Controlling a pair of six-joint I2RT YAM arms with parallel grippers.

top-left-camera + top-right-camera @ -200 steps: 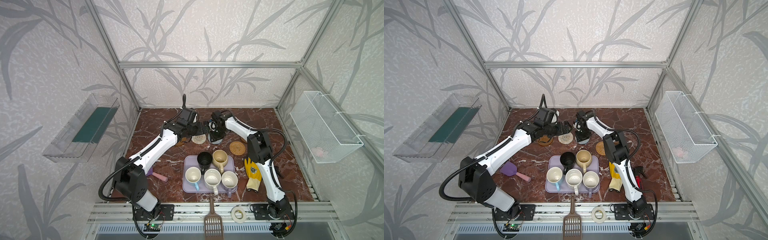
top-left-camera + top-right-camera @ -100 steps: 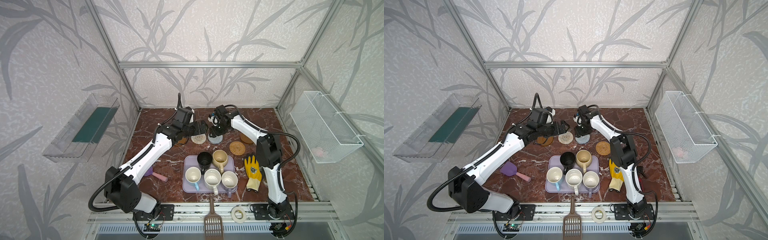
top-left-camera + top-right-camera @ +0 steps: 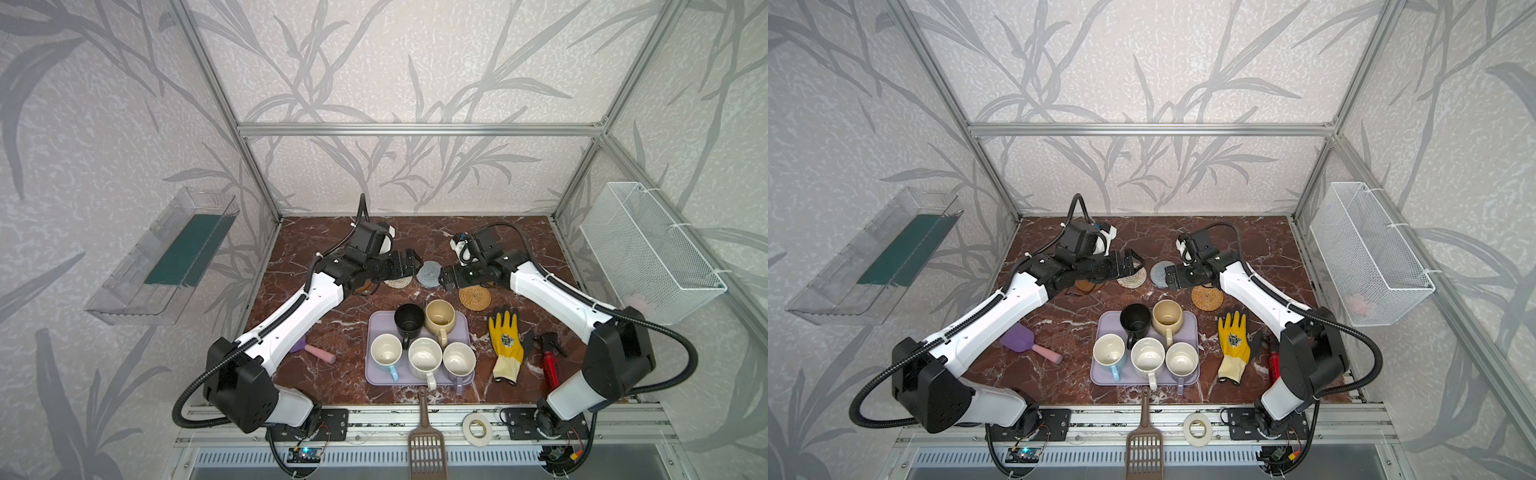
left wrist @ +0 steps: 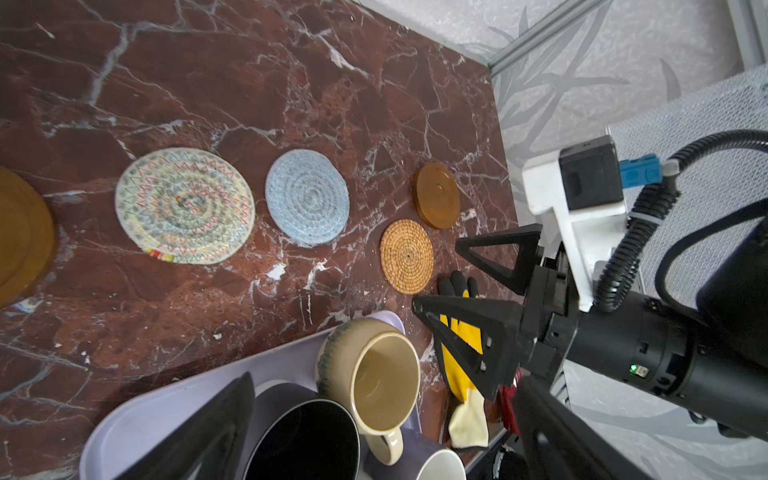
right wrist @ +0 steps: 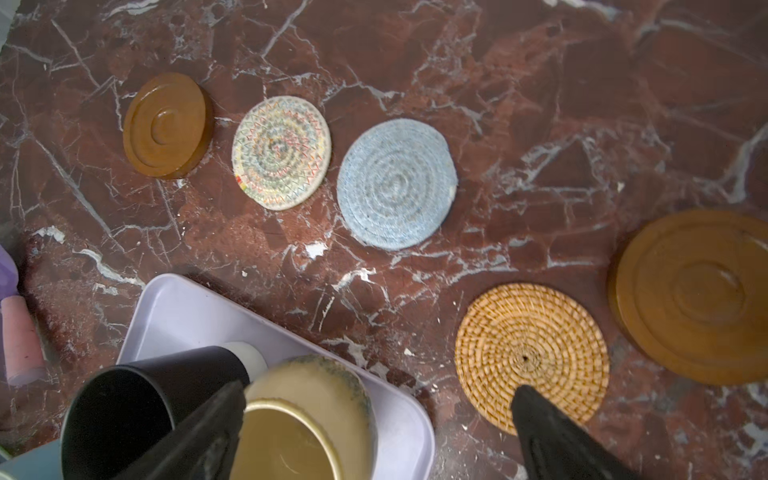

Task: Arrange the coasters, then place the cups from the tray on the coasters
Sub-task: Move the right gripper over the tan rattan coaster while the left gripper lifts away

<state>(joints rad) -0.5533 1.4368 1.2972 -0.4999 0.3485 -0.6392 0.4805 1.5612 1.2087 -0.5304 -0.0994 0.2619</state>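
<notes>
coasters: five, apart, toward the tabletop's (image 3: 415, 232) far edge. amber coaster (image 5: 167, 124), cream coaster (image 5: 281, 152), grey-blue coaster (image 5: 397, 183) and second amber coaster (image 5: 698, 295) make a loose row; rattan coaster (image 5: 532, 357) lies out of it, nearer the tray (image 3: 379, 323).
cups: five, all on the tray by the middle of the front edge: black cup (image 3: 409, 320), beige cup (image 3: 440, 318), blue cup (image 3: 386, 351), white cup (image 3: 424, 357), lavender cup (image 3: 459, 359).
left gripper (image 3: 412, 262): spread, empty, near the cream coaster.
right gripper (image 4: 435, 275): spread, empty, near the grey-blue coaster.
done: i think the coasters are almost arranged.
to do: perhaps the rattan coaster; all five cups.
</notes>
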